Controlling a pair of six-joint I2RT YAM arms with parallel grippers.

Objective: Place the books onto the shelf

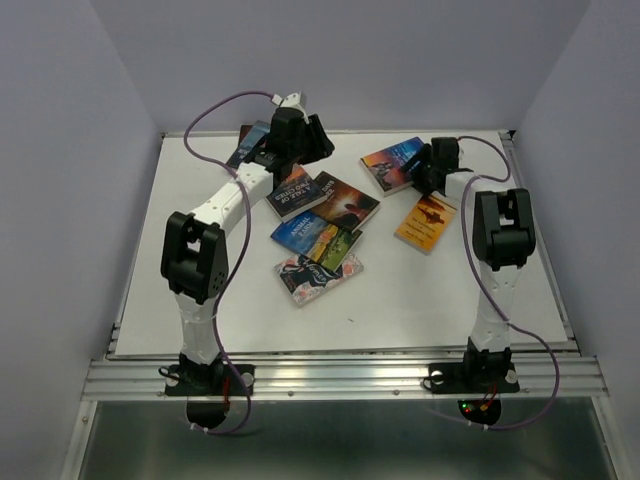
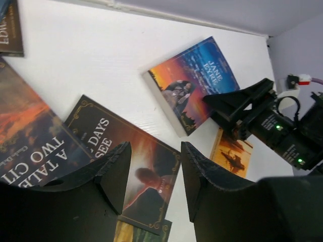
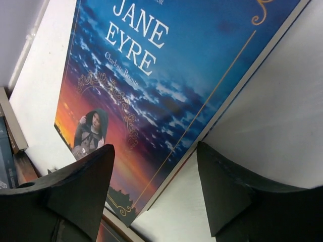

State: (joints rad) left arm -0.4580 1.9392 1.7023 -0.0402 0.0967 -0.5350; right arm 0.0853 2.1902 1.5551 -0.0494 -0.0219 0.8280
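Counter: near edge bare, open passage across the full width.
Centre: cluster of books, overlapping, blocks low travel.
Bare lane between the cluster and orange book.
Far left: left arm slants across.
Far right: right arm above Jane Eyre book.
Walls close 3 sides.

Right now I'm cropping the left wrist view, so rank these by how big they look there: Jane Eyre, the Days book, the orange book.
1. Days book, nearest the camera.
2. Jane Eyre, close behind; nearness makes this order unsure.
3. orange book, only partly in sight.
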